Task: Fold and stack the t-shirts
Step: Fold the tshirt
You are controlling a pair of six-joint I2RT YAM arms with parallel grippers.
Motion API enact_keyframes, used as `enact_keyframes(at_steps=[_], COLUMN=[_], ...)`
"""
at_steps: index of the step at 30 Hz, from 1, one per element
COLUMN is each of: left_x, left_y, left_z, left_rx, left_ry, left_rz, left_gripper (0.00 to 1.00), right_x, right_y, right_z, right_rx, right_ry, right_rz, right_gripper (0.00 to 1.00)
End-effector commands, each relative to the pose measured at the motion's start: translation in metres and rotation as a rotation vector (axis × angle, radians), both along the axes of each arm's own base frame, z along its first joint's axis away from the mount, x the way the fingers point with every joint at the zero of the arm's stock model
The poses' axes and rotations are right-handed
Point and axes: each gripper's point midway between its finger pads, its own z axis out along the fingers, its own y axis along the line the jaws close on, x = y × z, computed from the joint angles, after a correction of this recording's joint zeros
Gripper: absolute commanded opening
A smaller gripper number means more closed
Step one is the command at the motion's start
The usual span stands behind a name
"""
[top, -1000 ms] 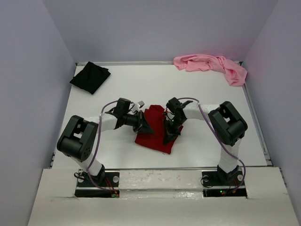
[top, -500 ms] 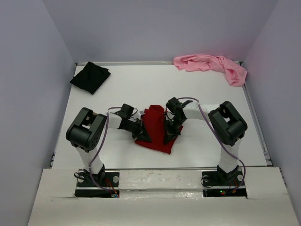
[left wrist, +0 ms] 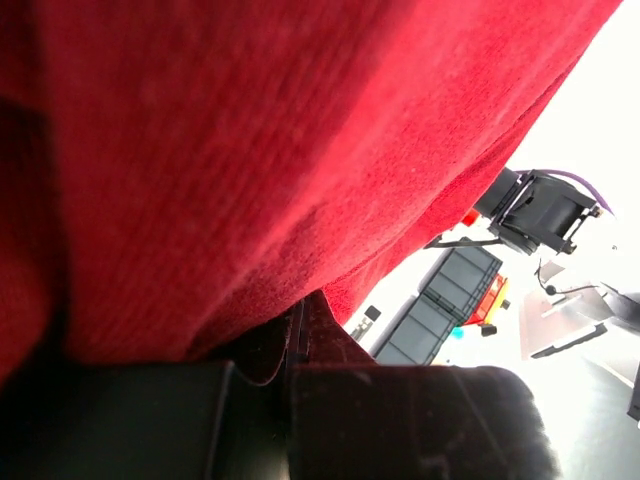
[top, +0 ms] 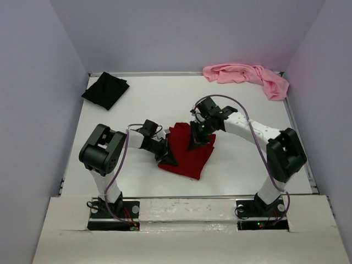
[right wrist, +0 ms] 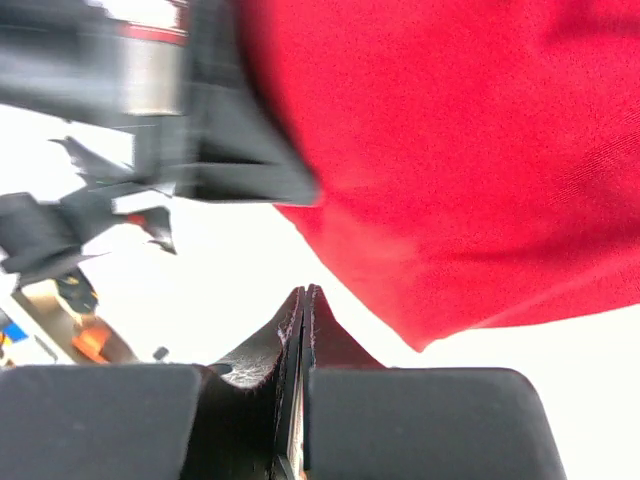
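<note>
The dark red t-shirt (top: pixel 188 161) runs near-to-far between two closed claws (neither plainly pinching cloth): left claw (top: pixel 170 160) at its left edge, right claw (top: pixel 193 145) above its far half.

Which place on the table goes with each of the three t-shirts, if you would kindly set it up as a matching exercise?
Things:
1. dark red t-shirt
2. black t-shirt
3. pink t-shirt

Places:
A. far right corner of the table
B. far left corner
C. middle, nearer the arm bases

Pairs: 1-C; 2-B; 3-A
</note>
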Motion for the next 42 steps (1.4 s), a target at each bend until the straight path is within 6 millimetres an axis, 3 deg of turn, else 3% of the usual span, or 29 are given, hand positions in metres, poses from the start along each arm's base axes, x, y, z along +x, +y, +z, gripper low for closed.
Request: enact_keyframes(at_steps=[1,3,5,6,10,11,12,16,22,28,31,32,33,35,42], left_x=[0.004,0.009,0.017,0.025,0.036,0.039,0.041,0.046,0.050,0.050,0.049,0.050,0.049,0.050,0.051], left_y=[0.006,0.002,-0.005,-0.011,-0.026,-0.034,-0.038,-0.051,-0.055,-0.056,-0.056,-0.055,-0.055,-0.055,-0.056], left_z=[-0.016,-0.014,-0.010,-0.009,-0.002,0.002,0.004,0.014,0.018,0.017,0.016,0.016,0.015,0.017,0.019], left_rx=[0.093,0.085,0.070,0.053,0.032,0.022,0.020,0.001,-0.013,-0.014,-0.013,-0.013,-0.010,-0.012,-0.009], left_ry=[-0.002,0.000,0.000,-0.021,-0.019,-0.033,-0.036,-0.053,-0.054,-0.052,-0.050,-0.051,-0.049,-0.052,-0.060], left_rz=[0.024,0.048,0.080,0.091,0.129,0.119,0.124,0.118,0.120,0.118,0.115,0.116,0.115,0.117,0.112], left_gripper=[0.00,0.00,0.00,0.00,0.00,0.00,0.00,0.00,0.00,0.00,0.00,0.00,0.00,0.00,0.00], right_x=[0.034,0.038,0.056,0.041,0.030,0.033,0.024,0.024,0.028,0.031,0.028,0.031,0.027,0.028,0.023], right_y=[-0.004,-0.009,-0.016,-0.022,-0.032,-0.032,-0.035,-0.033,-0.032,-0.030,-0.030,-0.029,-0.030,-0.031,-0.031], right_z=[0.076,0.102,0.124,0.119,0.114,0.127,0.101,0.093,0.082,0.054,0.027,0.036,0.016,0.019,-0.005], right_rx=[0.128,0.223,0.353,0.411,0.671,0.774,0.766,0.800,0.797,0.798,0.796,0.855,0.839,0.895,0.850], right_ry=[-0.185,-0.214,-0.229,-0.181,-0.075,-0.063,0.000,0.016,0.028,0.067,0.142,0.125,0.173,0.164,0.188], right_rz=[-0.095,-0.149,-0.258,-0.274,-0.441,-0.467,-0.491,-0.489,-0.501,-0.513,-0.545,-0.538,-0.565,-0.570,-0.568], right_gripper=[0.00,0.00,0.00,0.00,0.00,0.00,0.00,0.00,0.00,0.00,0.00,0.00,0.00,0.00,0.00])
